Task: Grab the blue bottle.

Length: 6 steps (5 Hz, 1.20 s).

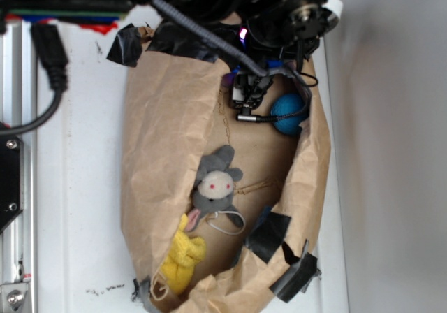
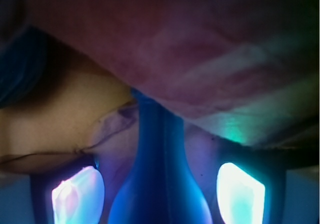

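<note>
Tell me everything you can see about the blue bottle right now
The blue bottle looks like smooth, bright-blue plastic: a wide rounded shoulder tapers into a narrower neck pointing away from the wrist camera, and its tip disappears under a fold of the brown paper bag. It lies between the two glowing fingers of the pincer; whether they touch it cannot be told. In the exterior view only a blue sliver shows beneath the arm, beside the teal ball.
</note>
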### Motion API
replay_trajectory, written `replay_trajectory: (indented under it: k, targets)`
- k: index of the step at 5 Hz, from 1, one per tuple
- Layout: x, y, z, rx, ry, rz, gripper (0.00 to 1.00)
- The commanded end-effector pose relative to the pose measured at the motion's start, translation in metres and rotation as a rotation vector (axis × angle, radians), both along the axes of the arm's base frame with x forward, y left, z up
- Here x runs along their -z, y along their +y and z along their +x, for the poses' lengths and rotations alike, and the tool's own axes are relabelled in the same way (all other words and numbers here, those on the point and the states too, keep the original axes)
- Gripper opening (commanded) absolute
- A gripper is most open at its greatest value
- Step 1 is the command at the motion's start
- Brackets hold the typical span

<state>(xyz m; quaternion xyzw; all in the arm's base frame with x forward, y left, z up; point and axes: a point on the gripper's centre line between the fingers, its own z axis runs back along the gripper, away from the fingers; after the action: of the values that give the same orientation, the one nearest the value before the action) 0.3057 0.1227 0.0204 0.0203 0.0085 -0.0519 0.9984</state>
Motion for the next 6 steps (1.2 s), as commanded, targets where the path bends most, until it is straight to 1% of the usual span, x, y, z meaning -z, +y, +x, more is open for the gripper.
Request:
replay_trajectory:
  k: [1,2,3,5,6]
  targets:
    - [-0.003,0.008,-0.005,0.030,-0.025,-0.004,1.00]
    - [-0.006,0.008,-0.005,0.011,-0.036,-0.019,0.00]
    - [-0.009,0.008,-0.006,0.011,-0.050,-0.009,0.00]
    - [-0.019,0.001,-0.011,0.031,-0.067,-0.011,0.00]
    - [-0.045,-0.029,-0.022,0.083,-0.099,-0.054,0.00]
